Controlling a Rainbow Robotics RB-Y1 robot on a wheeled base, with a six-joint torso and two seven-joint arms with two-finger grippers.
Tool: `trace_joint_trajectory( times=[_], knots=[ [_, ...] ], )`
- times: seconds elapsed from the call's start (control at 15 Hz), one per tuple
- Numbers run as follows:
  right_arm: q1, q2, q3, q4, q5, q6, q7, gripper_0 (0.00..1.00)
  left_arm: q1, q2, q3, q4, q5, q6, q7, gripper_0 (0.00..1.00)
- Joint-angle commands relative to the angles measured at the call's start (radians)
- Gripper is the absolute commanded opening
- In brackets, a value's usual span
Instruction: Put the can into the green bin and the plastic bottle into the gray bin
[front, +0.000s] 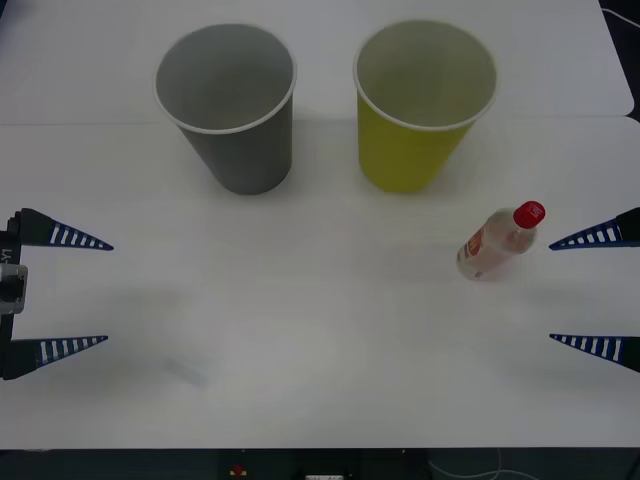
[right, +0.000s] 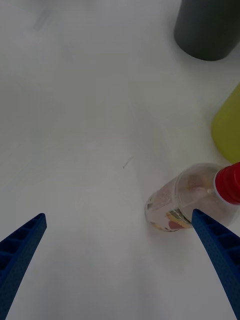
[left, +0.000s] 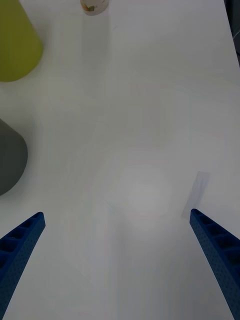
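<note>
The gray bin (front: 245, 155) stands upright at the back left of the white table, and the green bin (front: 405, 155) stands beside it on the right. The plastic bottle (front: 497, 243), clear with a red cap, stands in front of the green bin, towards the right. My right gripper (front: 550, 292) is open at the right edge, its far finger just right of the bottle's cap. The right wrist view shows the bottle (right: 190, 202) close to one finger, with nothing between the fingers. My left gripper (front: 107, 292) is open at the left edge. The can is out of view.
The white table (front: 300, 330) runs wide between the two grippers, and its front edge is near the bottom of the front view. A faint pale patch (left: 197, 192) lies on the table ahead of the left gripper. The table's back right corner (front: 625, 100) is well to the right of the green bin.
</note>
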Motion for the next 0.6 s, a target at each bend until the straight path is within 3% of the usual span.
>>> trace_joint_trajectory(
  times=[0.07,0.33,0.6],
  knots=[
    [-0.006,0.004,-0.008,0.002,-0.001,0.004,0.003,1.0,0.0,0.0,0.0,0.0,0.0,0.0,0.0,1.0],
    [-0.015,-0.001,-0.025,0.011,-0.001,-0.002,0.008,1.0,0.0,0.0,0.0,0.0,0.0,0.0,0.0,1.0],
    [0.007,0.002,-0.024,0.11,-0.07,-0.008,0.043,1.0,0.0,0.0,0.0,0.0,0.0,0.0,0.0,1.0]
  ],
)
